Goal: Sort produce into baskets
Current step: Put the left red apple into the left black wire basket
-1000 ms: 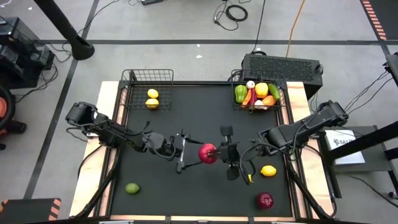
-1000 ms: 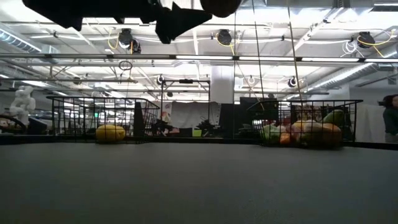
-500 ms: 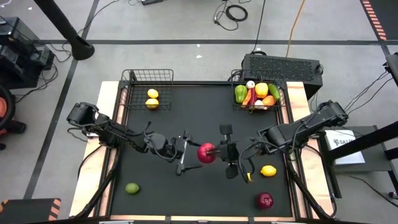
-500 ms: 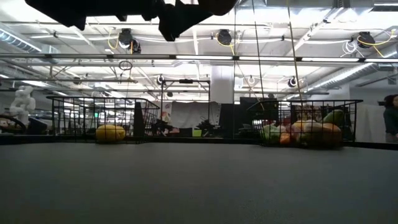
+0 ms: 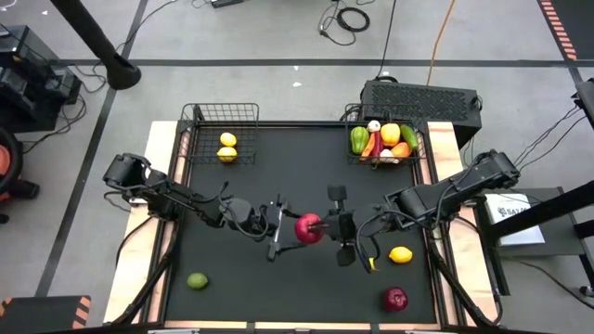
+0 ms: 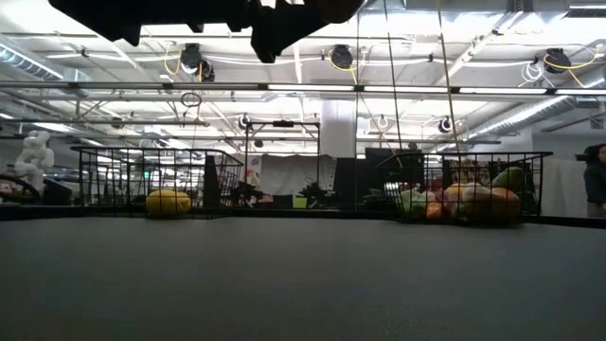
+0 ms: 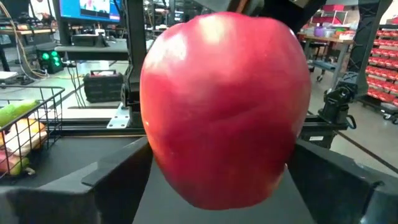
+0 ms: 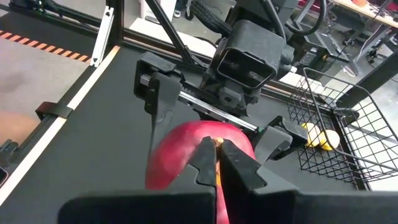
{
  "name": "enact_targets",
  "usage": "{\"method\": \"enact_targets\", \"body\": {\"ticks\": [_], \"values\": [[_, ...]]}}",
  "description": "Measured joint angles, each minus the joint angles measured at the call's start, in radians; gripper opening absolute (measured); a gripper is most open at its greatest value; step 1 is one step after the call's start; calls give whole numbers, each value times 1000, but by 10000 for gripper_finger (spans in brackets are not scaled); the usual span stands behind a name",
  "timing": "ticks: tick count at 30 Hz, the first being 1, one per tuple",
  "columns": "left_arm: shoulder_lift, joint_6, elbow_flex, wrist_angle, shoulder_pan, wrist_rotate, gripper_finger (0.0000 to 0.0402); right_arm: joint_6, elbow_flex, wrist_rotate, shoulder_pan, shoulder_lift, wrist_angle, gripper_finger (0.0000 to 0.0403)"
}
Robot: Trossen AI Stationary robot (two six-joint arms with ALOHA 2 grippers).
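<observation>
Mid-handover over the middle of the table (image 5: 232, 278), by the look of it. Right gripper (image 5: 322, 226) pinched shut on the stem of a red apple (image 5: 308, 228), holding it up in the air. Left gripper (image 5: 281, 227) wide open, fingers either side of the apple, not clamped yet. Next up, probably: close the left on the apple, let go with the right, then carry it off to the left basket (image 5: 223, 121) with the lemons (image 5: 227, 147). Risk of a slip if released early.
</observation>
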Motion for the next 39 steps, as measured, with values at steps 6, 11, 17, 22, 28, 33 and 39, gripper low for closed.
{"method": "enact_targets", "body": {"ticks": [6, 11, 17, 22, 28, 33, 39], "values": [[0, 1, 0, -2, 0, 0, 338, 0, 0, 1, 0, 0, -6, 0], [0, 3, -1, -2, 0, -1, 336, 0, 0, 1, 0, 0, -8, 0], [0, 5, -1, -2, 0, -1, 336, 1, 0, 1, 0, 0, -10, 0], [0, 5, -1, -1, 0, -1, 336, 1, 0, 1, 0, 0, -10, 0], [0, 6, -1, -1, 0, -1, 335, 1, 0, 2, 0, 0, -10, 0], [0, 6, -1, -1, 0, -1, 335, 1, 0, 2, 0, 0, -10, 0], [0, 6, -1, -1, 0, -1, 335, 1, 0, 2, 0, 0, -10, 0]]}}
